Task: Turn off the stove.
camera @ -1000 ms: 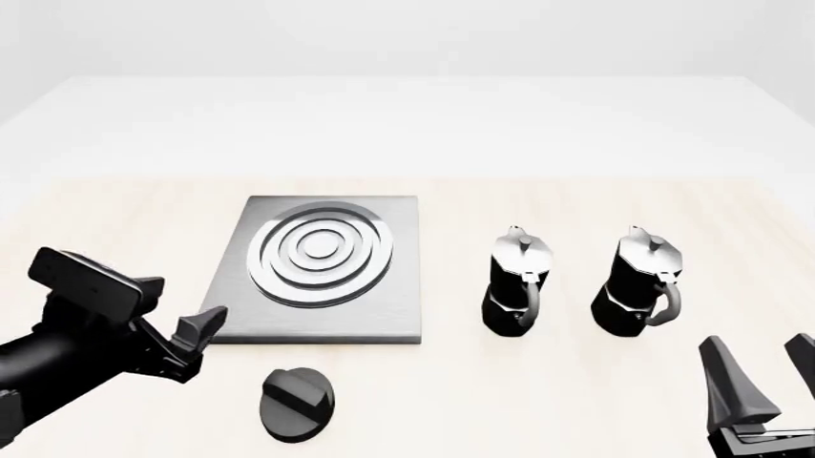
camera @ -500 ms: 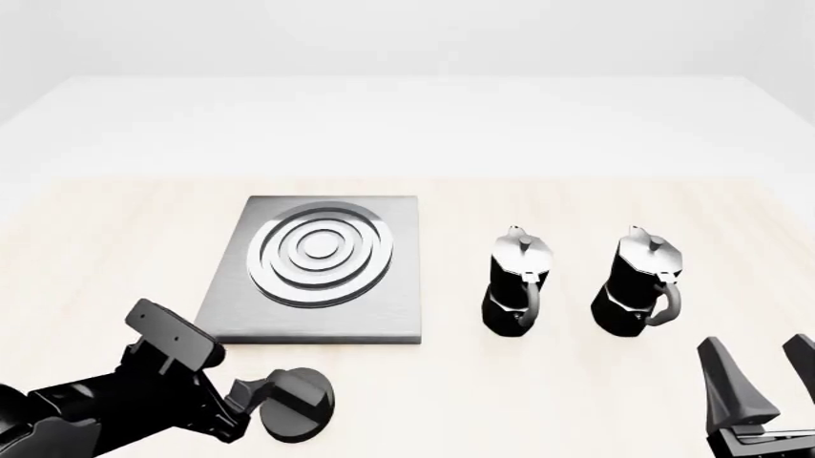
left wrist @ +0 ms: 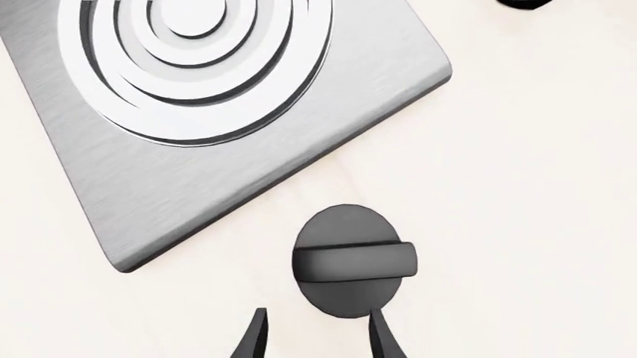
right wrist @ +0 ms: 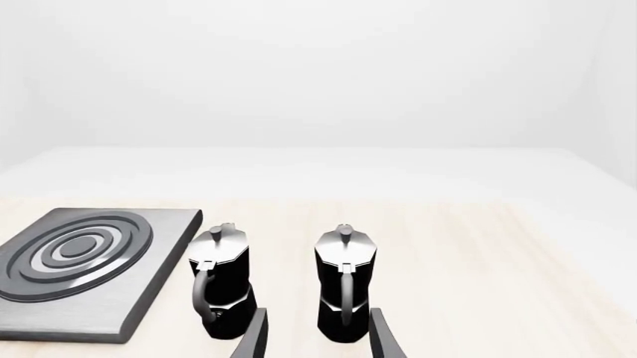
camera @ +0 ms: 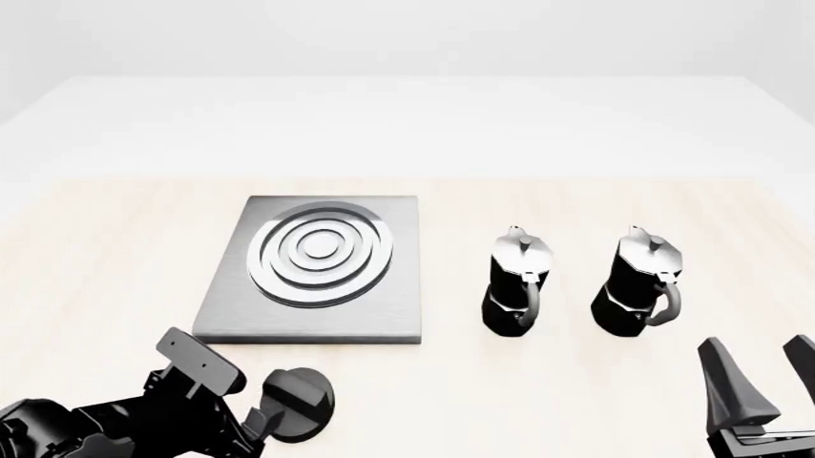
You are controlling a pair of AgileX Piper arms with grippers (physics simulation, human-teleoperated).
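The stove is a flat grey metal slab [camera: 382, 315] with silver ring burner [camera: 324, 253], left of centre; the slab [left wrist: 329, 127] also fills much of the left wrist view. Its separate black round knob [camera: 303, 403] with a raised ridge lies on the table just in front of the slab. My left gripper [camera: 267, 420] is open at the knob's left rim. In the left wrist view the knob [left wrist: 353, 259] lies just ahead of the left gripper [left wrist: 316, 339], fingertips at its near edge, not closed on it. My right gripper [camera: 762, 382] stands open at the lower right, holding nothing.
Two black-and-silver moka pots [camera: 516, 281] [camera: 637, 281] stand upright to the right of the stove, handles toward me. In the right wrist view they [right wrist: 221, 280] [right wrist: 344, 287] stand just ahead of the right gripper [right wrist: 316, 339]. Light wooden tabletop [camera: 114, 248] surrounds everything.
My left arm has swung from the slab's left side down and right to the knob, then settled lower against its left rim. The right arm, knob and pots have not moved.
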